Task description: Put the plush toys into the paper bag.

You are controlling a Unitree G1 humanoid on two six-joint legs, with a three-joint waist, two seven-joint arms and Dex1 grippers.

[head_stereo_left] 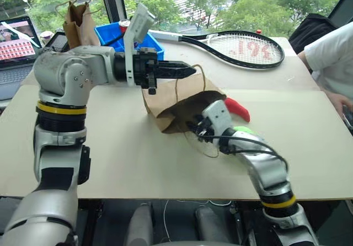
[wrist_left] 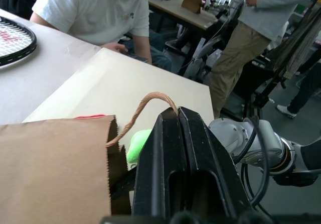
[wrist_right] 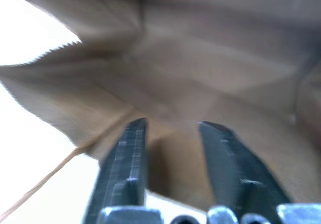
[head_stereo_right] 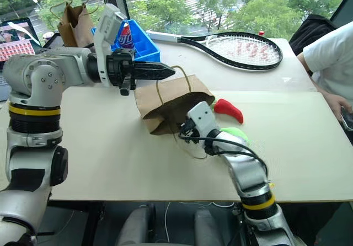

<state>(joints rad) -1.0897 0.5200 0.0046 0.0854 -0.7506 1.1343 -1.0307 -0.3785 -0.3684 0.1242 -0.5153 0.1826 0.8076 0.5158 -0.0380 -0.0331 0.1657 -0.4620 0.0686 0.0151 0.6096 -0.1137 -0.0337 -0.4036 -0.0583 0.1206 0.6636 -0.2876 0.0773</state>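
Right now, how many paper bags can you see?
2. One brown paper bag lies mid-table, its handle pinched by the left hand. A second paper bag stands at the table's far left corner.

The paper bag [head_stereo_left: 172, 107] is noted as plain brown with tan loop handles. One plush toy [head_stereo_left: 238, 109] is recorded as red, the other [head_stereo_left: 242, 129] as bright green. The worktop [head_stereo_left: 138, 152] is seen as pale beige. A blue bin [head_stereo_left: 113, 36] and a black-framed racket [head_stereo_left: 242, 48] with red-marked strings are observed.
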